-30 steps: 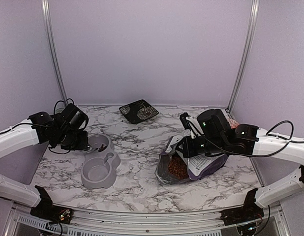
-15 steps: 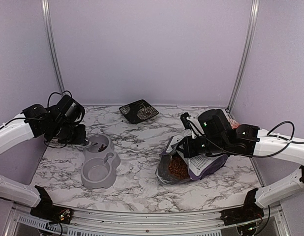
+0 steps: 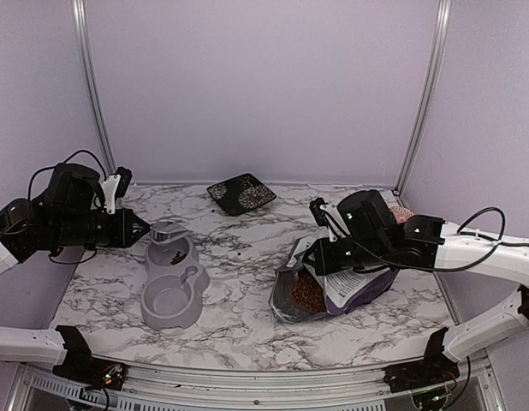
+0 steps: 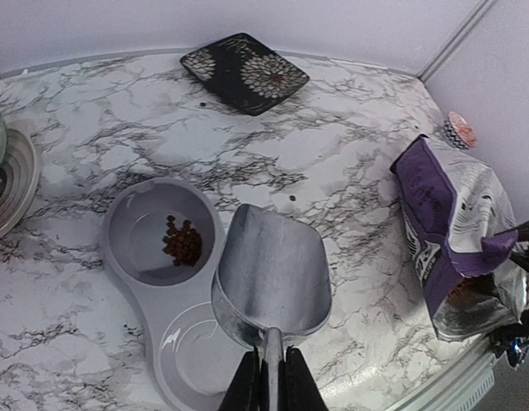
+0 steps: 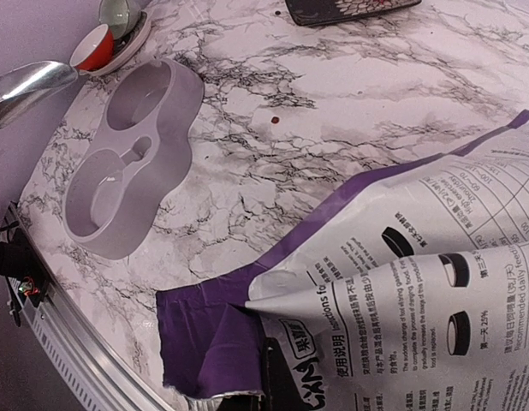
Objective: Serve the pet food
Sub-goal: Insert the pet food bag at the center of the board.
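Only a few pellets of pet food (image 4: 182, 242) lay in the far compartment of the grey double bowl (image 4: 175, 295).
Left gripper (image 4: 266, 381) clamped the handle of the empty metal scoop (image 4: 273, 270); right gripper (image 5: 277, 370) pinched the purple bag (image 5: 401, 291), printed "Recommended daily".

The silver metal scoop (image 4: 273, 274) looked polished, the grey double bowl (image 4: 157, 295) smooth matt plastic. The reddish-brown kibble pellets (image 4: 181, 242) were matt. The purple-and-white food bag (image 5: 436, 248) was crinkled, glossy film on a smooth marble-patterned tabletop (image 4: 350, 163).

Plain lilac walls (image 3: 264, 86) with two aluminium corner posts (image 3: 92, 94) enclose a white marble-patterned table (image 3: 247, 308) under even light
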